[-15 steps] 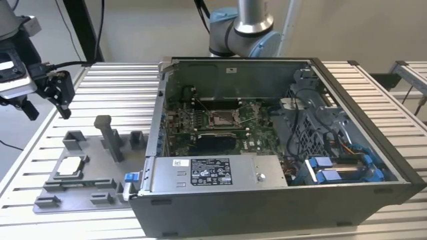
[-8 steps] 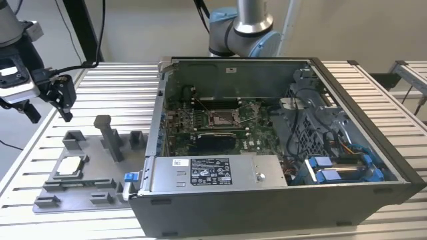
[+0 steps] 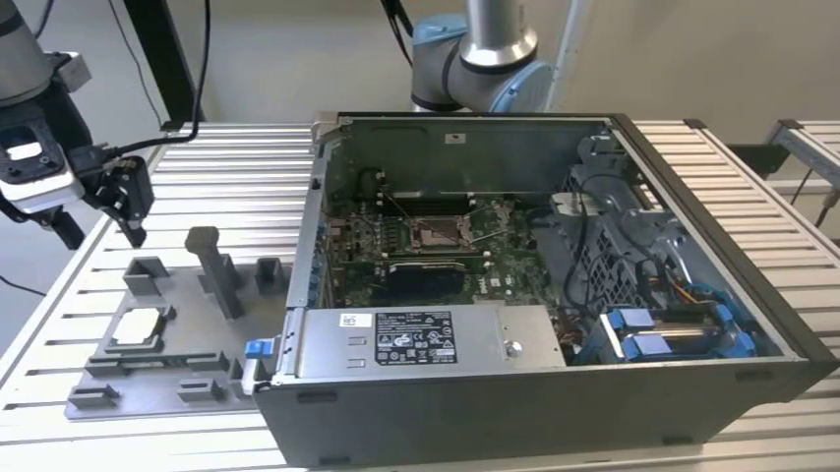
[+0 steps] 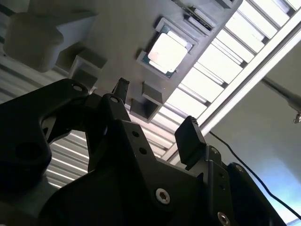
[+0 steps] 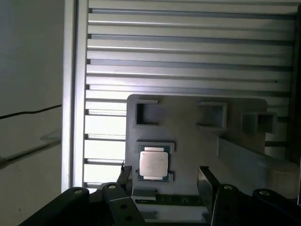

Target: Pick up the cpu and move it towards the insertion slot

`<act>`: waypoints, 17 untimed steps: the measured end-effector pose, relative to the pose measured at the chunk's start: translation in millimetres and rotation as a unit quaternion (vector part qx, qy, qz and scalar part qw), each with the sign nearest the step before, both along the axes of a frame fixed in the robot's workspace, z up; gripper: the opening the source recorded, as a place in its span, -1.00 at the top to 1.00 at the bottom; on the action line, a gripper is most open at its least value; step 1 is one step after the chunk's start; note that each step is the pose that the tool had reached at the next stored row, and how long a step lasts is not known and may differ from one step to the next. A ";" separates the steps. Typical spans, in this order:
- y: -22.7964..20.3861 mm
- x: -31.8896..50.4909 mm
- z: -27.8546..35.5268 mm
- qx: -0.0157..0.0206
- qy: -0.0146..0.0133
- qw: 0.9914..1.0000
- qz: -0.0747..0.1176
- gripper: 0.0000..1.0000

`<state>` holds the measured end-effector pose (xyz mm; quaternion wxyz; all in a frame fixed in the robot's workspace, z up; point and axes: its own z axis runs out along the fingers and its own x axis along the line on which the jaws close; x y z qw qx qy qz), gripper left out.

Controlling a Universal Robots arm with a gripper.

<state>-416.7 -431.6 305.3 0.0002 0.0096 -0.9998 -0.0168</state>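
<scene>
The cpu (image 3: 136, 327) lies flat in a pocket of the grey moulded tray (image 3: 191, 339), at the exterior view's left, silver face up. My gripper (image 3: 102, 239) hangs open above the tray's far end, well above the chip, with nothing between its fingers. Both wrist views show the cpu (image 5: 153, 164) (image 4: 168, 51) in its recess beyond the fingertips. The black fingers (image 5: 206, 176) (image 4: 190, 136) stand apart. The insertion slot (image 3: 440, 233) is on the green board inside the open computer case, with its shiny frame and wire lever showing.
The open computer case (image 3: 552, 393) takes up the middle and the exterior view's right of the slatted aluminium table (image 3: 236, 177). Upright grey posts (image 3: 216, 270) rise from the tray between the chip and the case wall. An arm base (image 3: 473, 59) stands behind the case.
</scene>
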 end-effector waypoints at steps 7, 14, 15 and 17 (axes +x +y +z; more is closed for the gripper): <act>0.0 0.0 -11.1 -0.001 0.000 1.000 0.000 -1.00; 0.0 0.0 -23.3 -0.001 0.000 1.000 0.000 -1.00; 0.0 0.0 -25.0 -0.001 0.000 1.000 0.000 -1.00; 0.0 0.0 -28.4 -0.001 0.000 1.000 0.000 -1.00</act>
